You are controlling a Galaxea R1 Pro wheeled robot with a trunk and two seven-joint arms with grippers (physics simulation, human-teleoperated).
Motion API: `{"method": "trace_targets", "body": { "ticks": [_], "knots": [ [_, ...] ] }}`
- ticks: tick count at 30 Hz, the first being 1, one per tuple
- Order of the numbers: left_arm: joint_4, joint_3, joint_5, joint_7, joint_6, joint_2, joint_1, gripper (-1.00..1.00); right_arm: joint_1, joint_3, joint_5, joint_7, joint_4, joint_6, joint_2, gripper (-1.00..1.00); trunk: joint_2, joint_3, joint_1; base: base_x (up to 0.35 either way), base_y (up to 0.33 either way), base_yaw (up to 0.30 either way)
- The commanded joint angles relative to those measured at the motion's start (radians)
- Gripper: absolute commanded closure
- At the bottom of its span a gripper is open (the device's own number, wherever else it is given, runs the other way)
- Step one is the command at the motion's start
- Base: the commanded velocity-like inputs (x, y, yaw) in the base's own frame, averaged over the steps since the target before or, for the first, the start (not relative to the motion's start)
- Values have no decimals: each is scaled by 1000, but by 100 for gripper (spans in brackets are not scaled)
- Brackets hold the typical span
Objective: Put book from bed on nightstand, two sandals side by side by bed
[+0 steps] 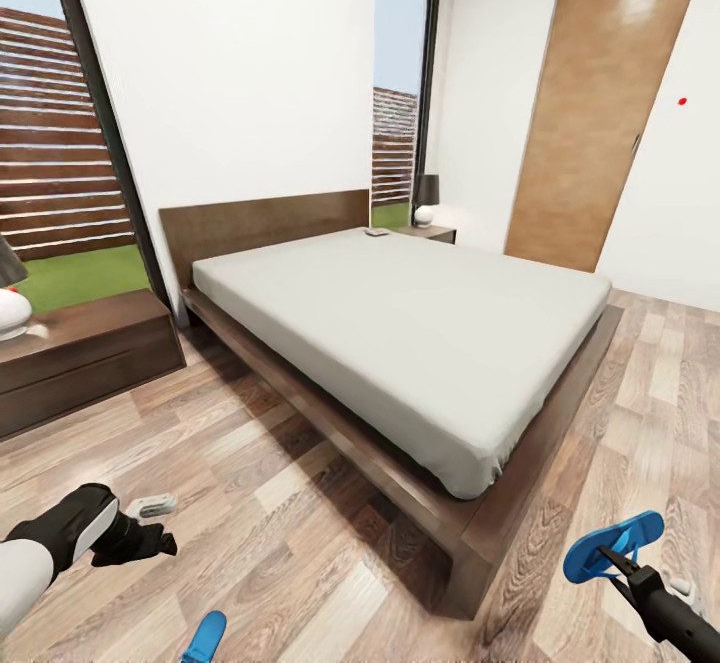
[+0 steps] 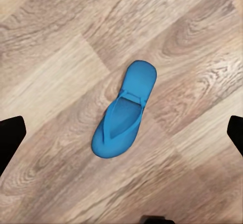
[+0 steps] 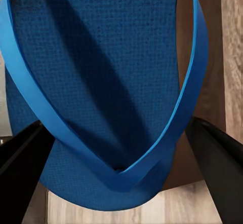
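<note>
Bright blue sandal (image 3: 101, 82), thin thong straps, right hand (image 1: 612, 561) gripping

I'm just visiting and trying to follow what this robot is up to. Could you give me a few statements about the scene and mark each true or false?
1. The right gripper holds a blue sandal off the floor. True.
2. The other sandal lies on the mattress. False: it lies on the wood floor.
3. The left gripper grips a sandal. False: it is open and empty.
4. A lamp stands on the far nightstand. True.
5. The mattress is red. False: it is light grey.
</note>
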Motion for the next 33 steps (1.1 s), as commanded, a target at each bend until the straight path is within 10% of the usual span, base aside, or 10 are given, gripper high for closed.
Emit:
{"method": "trace_targets", "body": {
  "ticks": [1,12,23,33],
  "knots": [
    [0,-5,1,-3,1,0,-1,-100,-1,-8,0,11,0,10,-1,100,-1,-5,0,0,0,0],
    [2,-59,2,-15,-2,3,-1,-100,-1,-8,2,117,1,11,-4,100,-3,-48,5,0,0,0],
    [9,-156,-6,-175,-89,21,0,-100,-1,-6,4,232,1,16,-7,100,-6,-90,10,0,0,0],
    [10,-193,-10,-187,-139,23,0,-100,-1,-3,10,471,5,10,-48,100,-8,-129,15,0,0,0]
  ]
}}
